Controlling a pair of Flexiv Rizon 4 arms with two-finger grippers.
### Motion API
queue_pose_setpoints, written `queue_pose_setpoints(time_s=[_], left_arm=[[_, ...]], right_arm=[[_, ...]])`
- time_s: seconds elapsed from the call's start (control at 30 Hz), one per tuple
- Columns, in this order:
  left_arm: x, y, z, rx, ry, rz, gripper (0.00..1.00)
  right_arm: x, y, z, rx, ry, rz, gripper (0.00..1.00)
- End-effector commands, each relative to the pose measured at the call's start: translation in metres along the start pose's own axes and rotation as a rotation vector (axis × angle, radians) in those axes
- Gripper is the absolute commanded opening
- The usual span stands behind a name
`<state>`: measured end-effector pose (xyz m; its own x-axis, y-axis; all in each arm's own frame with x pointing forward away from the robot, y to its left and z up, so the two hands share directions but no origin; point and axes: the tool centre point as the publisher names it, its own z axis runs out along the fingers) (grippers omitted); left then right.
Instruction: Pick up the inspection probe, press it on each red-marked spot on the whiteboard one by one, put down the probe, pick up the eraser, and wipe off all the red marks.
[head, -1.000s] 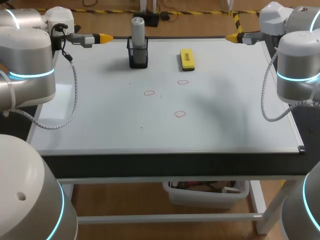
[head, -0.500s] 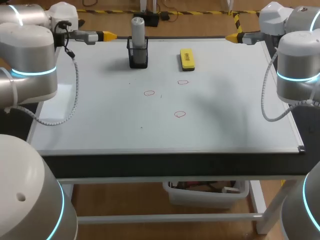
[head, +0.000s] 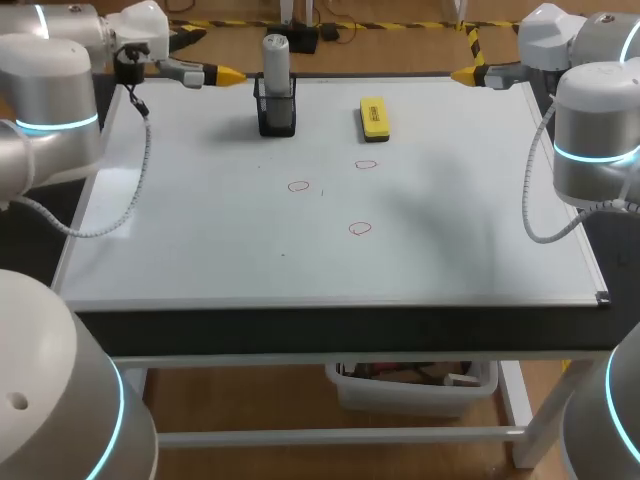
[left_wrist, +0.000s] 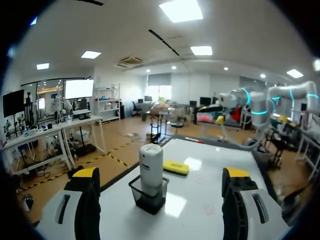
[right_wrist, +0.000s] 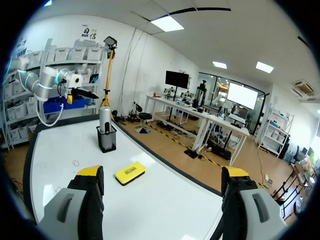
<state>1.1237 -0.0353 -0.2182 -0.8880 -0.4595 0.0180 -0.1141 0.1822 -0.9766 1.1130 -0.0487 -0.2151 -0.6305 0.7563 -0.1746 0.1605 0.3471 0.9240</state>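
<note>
Facing the probe (left_wrist: 150, 169), left fingers (left_wrist: 86, 200) show spread only in wrist view.

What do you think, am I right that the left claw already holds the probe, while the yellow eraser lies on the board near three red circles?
Not quite. The left claw holds nothing: the left wrist view shows it open, with the probe standing in its black holder ahead of it. The yellow eraser does lie on the whiteboard near three red circles.

One probe (head: 275, 58), one holder (head: 277, 116), one eraser (head: 373, 117), three red marks (head: 298, 186).
</note>
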Motion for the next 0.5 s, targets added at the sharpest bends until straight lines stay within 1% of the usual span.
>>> queue_pose_setpoints(time_s=[0.03,0.13,0.27,0.5], left_arm=[[-0.015,0.011,0.015,0.091,0.150,0.028,1.00],[-0.020,0.012,0.023,0.132,0.196,0.045,1.00],[-0.025,0.015,0.037,0.151,0.257,0.060,1.00],[-0.035,0.021,0.056,0.197,0.321,0.057,1.00]], right_arm=[[0.000,0.000,0.000,-0.002,0.001,0.000,1.00],[0.000,0.000,0.000,-0.002,0.001,0.000,1.00],[0.000,0.000,0.000,-0.002,0.001,0.000,1.00],[0.000,0.000,0.000,-0.002,0.001,0.000,1.00]])
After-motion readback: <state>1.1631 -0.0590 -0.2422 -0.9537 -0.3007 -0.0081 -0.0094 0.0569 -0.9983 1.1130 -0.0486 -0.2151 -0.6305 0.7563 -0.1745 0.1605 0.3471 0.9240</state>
